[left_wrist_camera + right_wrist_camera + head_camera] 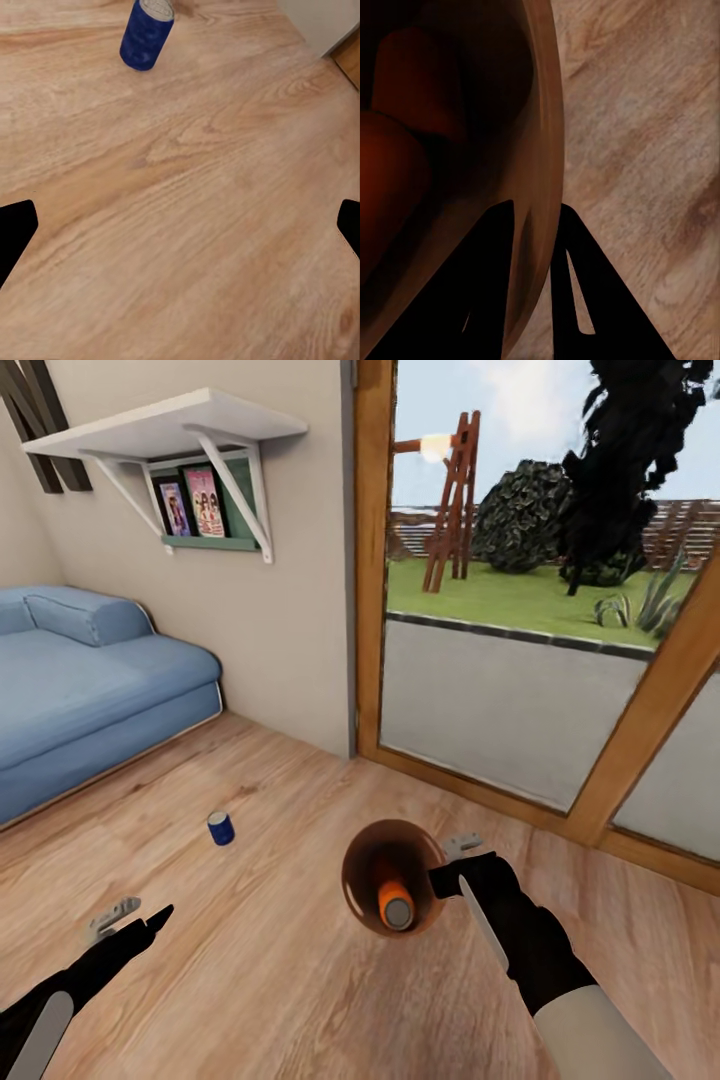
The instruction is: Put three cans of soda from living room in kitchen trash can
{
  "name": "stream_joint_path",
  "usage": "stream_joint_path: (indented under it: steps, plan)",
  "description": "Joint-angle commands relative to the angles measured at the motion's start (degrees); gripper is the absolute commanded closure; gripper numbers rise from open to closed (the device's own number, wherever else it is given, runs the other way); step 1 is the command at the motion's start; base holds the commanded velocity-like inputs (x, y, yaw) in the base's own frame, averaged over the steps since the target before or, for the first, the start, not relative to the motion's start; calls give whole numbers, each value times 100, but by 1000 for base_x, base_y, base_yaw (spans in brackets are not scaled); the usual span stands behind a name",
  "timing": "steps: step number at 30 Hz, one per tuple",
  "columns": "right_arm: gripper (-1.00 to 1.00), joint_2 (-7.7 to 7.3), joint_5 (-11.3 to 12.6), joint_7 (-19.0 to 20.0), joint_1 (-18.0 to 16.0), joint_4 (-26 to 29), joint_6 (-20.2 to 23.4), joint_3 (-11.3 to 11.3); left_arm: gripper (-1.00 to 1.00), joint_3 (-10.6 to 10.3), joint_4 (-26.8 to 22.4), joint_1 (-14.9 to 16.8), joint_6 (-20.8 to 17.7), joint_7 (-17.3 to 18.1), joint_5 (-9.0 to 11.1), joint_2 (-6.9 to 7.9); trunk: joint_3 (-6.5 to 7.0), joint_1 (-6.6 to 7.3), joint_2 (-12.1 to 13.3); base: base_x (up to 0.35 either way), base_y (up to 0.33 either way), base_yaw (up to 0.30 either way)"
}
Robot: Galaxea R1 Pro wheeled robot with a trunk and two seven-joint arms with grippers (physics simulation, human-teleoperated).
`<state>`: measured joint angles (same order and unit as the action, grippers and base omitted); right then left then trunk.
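The right gripper is sitting nearest the head camera, its two fingers closing on the rim of the tash can, one inside the wall and one outside, so the copper-brown bucket is hanging tilted from it above the wood floor. Inside the bucket, just ahead of those fingers, an orange can of soda is lying with its silver top facing up toward the head camera; the right wrist view is showing dim orange shapes deep in the bucket, too dark to count. The left gripper is hovering low over the floor with its jaws spread wide and holding nothing. The blue can of soda is standing upright on the boards ahead of that open gripper, well apart from it, with the blue sofa farther beyond.
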<state>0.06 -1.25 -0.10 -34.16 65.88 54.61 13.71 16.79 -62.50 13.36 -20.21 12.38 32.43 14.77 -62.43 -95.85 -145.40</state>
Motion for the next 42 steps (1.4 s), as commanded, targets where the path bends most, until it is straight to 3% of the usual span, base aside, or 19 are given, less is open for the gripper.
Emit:
stream_joint_path:
  steps: [1,19,26,32,39,42]
  plan:
    - [100,1,48,21,-3,4,-3,0,-100,-2,1,0,0,1,0,0,1,1,-1,323,10,0]
    - [100,2,46,19,-3,3,-3,1,-100,-7,1,0,-12,5,-1,0,1,1,-1,323,1,0]
    - [100,65,41,18,0,2,-3,73,-100,-1,24,0,-51,23,35,3,1,1,-1,323,0,0]
    - [100,79,37,15,5,-31,-2,117,-100,26,48,0,-99,210,52,34,1,1,-1,323,0,0]
    - [100,81,37,6,5,-77,-3,201,-100,35,400,0,-122,541,59,63,1,1,-1,323,0,0]
    - [100,81,37,2,5,-85,-3,216,-100,39,434,5,-297,576,69,69,1,1,-1,323,0,0]
